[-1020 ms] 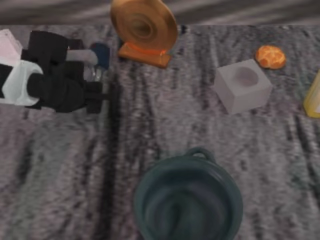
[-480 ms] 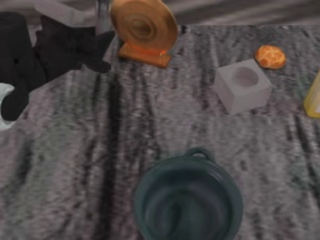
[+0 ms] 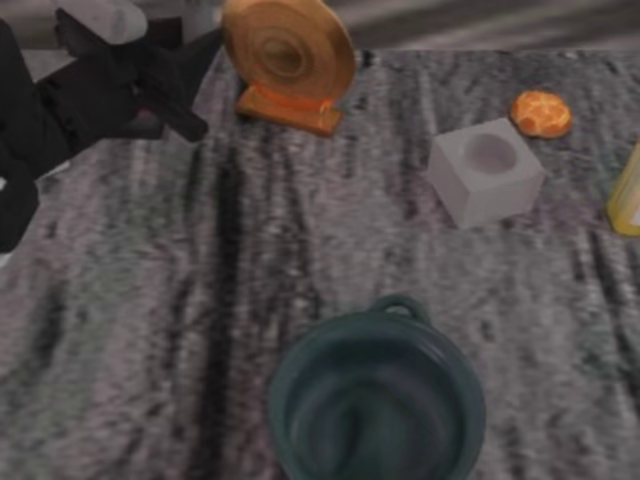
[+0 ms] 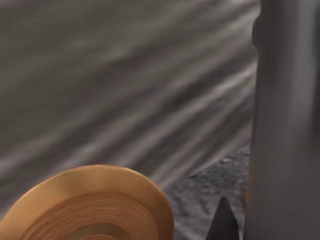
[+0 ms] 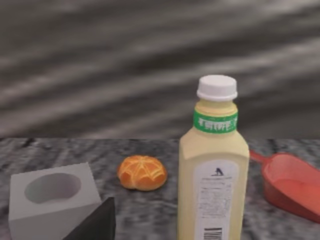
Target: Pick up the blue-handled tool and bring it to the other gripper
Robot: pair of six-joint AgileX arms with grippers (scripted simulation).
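The blue-handled tool [image 4: 285, 125] fills one side of the left wrist view as a pale grey shaft, close to the camera. Its blue handle is hidden. My left gripper [image 3: 185, 85] hangs above the table's far left corner, beside the wooden disc, and is shut on the tool. One dark fingertip [image 4: 223, 222] shows right against the shaft. The top view does not show my right gripper. Its wrist view shows a single dark finger [image 5: 97, 222] far off to one side, with nothing held.
A wooden disc on an orange stand [image 3: 288, 55] stands at the back, right of my left gripper. At the right are a grey cube with a round hollow [image 3: 487, 170], a bread roll [image 3: 541, 113], a yellow bottle [image 5: 215, 180] and a red scoop [image 5: 292, 185]. A dark green pot [image 3: 377, 400] sits front centre.
My left gripper has risen from the cloth near the disc with the tool in it. The blue handle seen on the table a second ago no longer shows.
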